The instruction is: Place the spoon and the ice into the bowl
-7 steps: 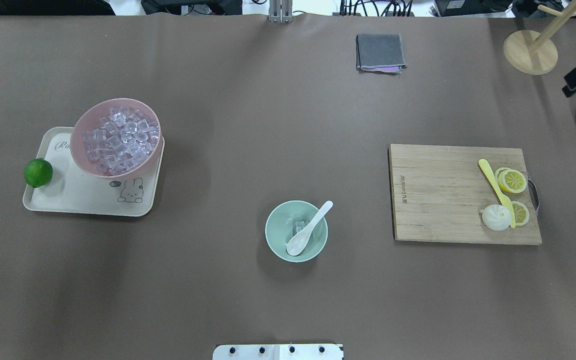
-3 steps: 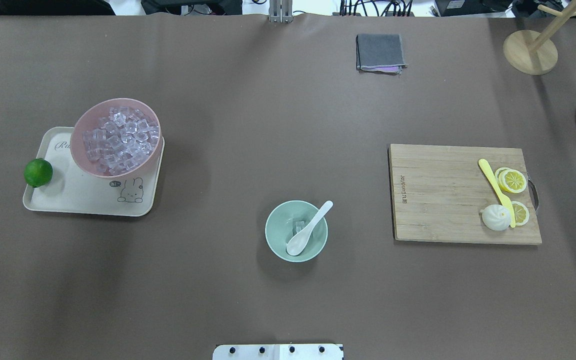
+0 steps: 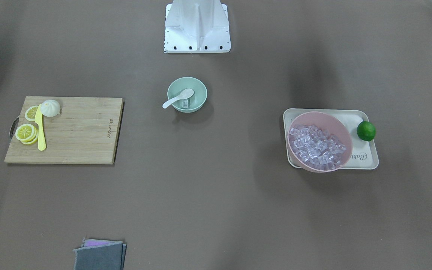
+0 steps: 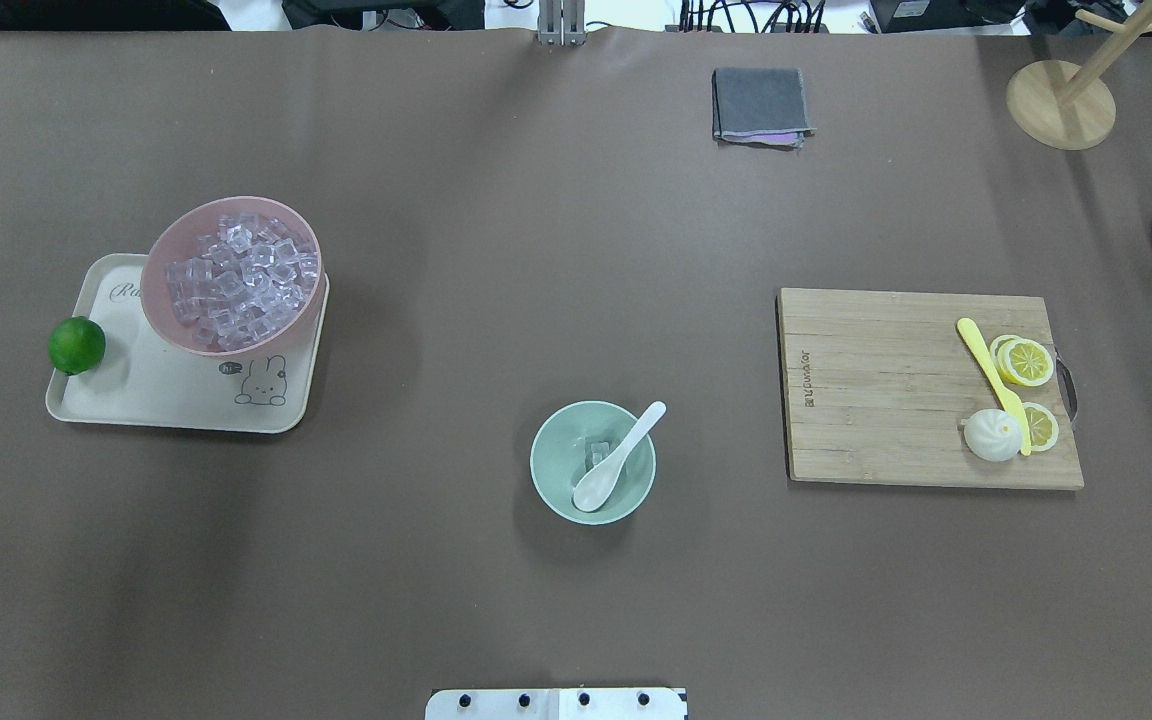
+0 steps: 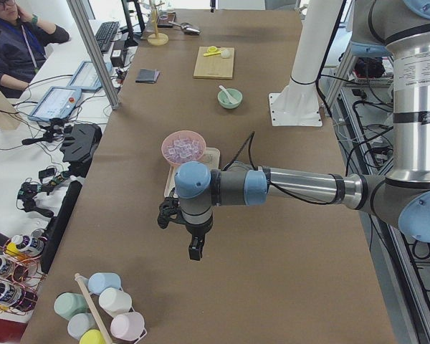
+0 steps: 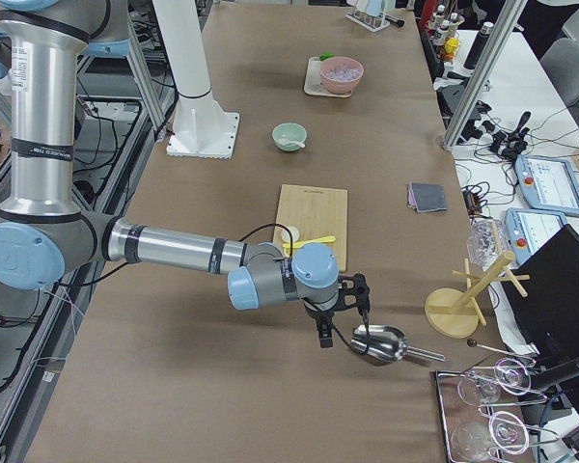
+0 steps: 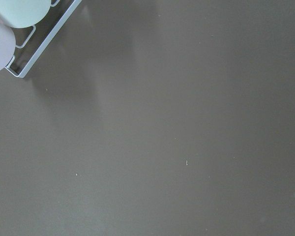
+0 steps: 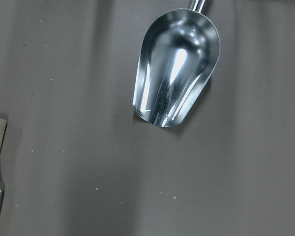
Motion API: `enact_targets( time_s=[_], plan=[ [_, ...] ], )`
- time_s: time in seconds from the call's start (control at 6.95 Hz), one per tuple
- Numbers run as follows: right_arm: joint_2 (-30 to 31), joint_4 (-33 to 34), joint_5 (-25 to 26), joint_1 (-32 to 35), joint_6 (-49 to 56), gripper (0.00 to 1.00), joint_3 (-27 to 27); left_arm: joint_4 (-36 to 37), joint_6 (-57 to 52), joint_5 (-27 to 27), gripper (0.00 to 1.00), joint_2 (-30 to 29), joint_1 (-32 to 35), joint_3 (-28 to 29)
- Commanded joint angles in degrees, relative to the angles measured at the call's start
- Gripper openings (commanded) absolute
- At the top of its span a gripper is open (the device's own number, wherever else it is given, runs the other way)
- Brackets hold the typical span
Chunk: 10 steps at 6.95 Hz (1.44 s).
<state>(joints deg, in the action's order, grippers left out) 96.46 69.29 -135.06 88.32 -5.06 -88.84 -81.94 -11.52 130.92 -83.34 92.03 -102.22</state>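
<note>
Gripper-wise, both are open: left gripper, hanging over bare table between pink bowl and cup rack, and right gripper, hovering just beside metal scoop, which lies flat on the table with no finger on it in the wrist view. Seeing spoon inside bowl, scoop end low against the wall, handle propped on the rim and poking out past it. Also seeing ice at the bowl bottom, touching the spoon; count unclear. Reading the task as done, with nothing left but to stay out. Risk 1: clipping that overhanging handle on any pass through table centre, which would lever the spoon out or skid the light bowl and dump the ice. Risk 2: lowering the right gripper onto the scoop, which would likely skate it across the table. Risk 3: missing clear ice against pale green on a check and going back for more from the pink bowl, perched at a corner of tray with its rim past the edge, so easy to tip.
</note>
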Motion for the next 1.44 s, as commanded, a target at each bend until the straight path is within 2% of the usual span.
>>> enact_targets(
  time_s=[0.0, 0.14, 0.43, 0.72, 0.86, 1.29],
  plan=[
    [0.22, 8.19, 0.58, 0.8, 0.4, 1.0, -3.07, -0.07, 0.0, -0.05, 0.98, -0.07, -0.01, 0.01],
    [0.31, 13.28, 5.89, 0.28, 2.23, 1.0, -7.36, -0.15, 0.0, -0.14, 0.98, -0.07, -0.01, 0.09],
    [-0.48, 30.04, 9.1, 2.81, 13.97, 1.0, -14.39, -0.15, 0.0, -0.23, 0.98, -0.07, -0.01, 0.27],
    [1.71, 29.42, 9.82, 2.83, 14.03, 1.0, -13.92, -0.33, 0.0, -0.23, 0.98, -0.16, -0.09, 0.44],
    [1.72, 29.42, 9.46, 2.82, 14.02, 1.0, -12.25, -0.07, -0.43, -0.05, 0.98, -0.16, -0.01, -0.6],
    [1.72, 29.24, 9.38, 2.91, 14.55, 1.0, -12.49, -0.07, -0.44, -0.58, 0.98, -0.16, -0.1, -0.17]
  ],
)
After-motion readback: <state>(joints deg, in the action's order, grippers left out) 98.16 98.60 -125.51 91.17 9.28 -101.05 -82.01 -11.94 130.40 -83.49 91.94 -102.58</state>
